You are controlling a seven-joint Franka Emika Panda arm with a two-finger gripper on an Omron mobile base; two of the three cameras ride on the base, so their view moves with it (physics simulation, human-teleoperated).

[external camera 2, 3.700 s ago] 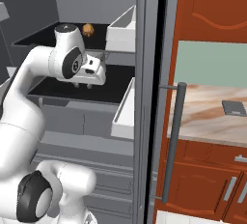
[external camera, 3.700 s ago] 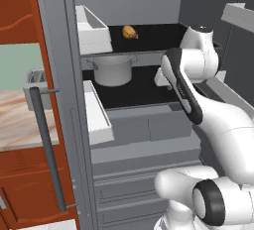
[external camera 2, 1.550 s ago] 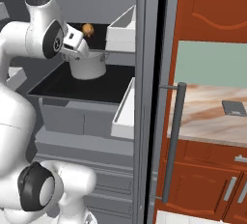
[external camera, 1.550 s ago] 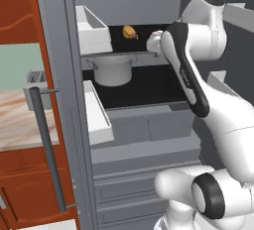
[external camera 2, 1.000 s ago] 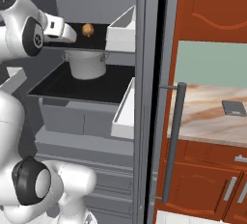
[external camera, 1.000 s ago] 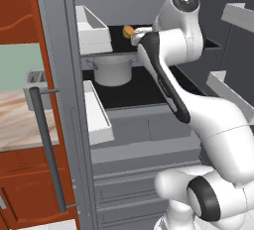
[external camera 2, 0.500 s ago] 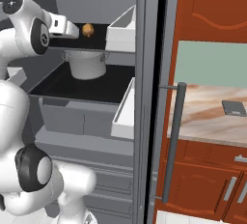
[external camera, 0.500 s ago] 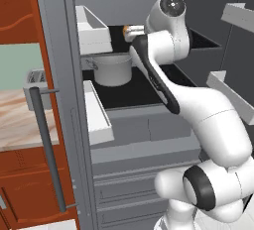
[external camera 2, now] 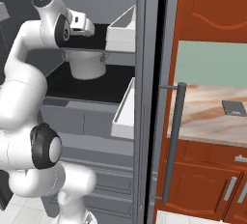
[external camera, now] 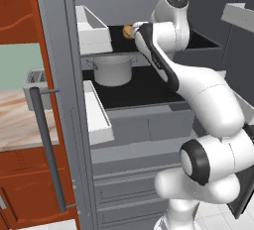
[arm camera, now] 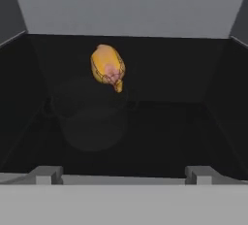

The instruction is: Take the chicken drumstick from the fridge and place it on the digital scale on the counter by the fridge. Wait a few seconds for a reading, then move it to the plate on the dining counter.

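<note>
The chicken drumstick (arm camera: 107, 68), a golden-orange lump, lies on the black top shelf of the fridge (external camera: 163, 89), toward the back. In the left base view the drumstick (external camera: 127, 30) peeks out just left of the hand. My gripper (arm camera: 123, 175) is open and empty, level with that shelf, a short way in front of the drumstick and slightly right of it. The hand (external camera 2: 83, 24) reaches into the fridge over the pot. The digital scale (external camera 2: 235, 108) lies on the marbled counter right of the fridge. The plate and the dining counter are out of view.
A grey pot (external camera: 113, 69) stands on the shelf below the drumstick. White door bins (external camera: 92, 26) hang on the open fridge door, whose long bar handle (external camera: 49, 149) faces me. A grey toaster (external camera: 34, 79) sits on the left counter. Red-brown cabinets flank the fridge.
The arm has swung up and left from in front of the pot shelf, bringing the hand to the top shelf close to the drumstick. The jaws stayed open.
</note>
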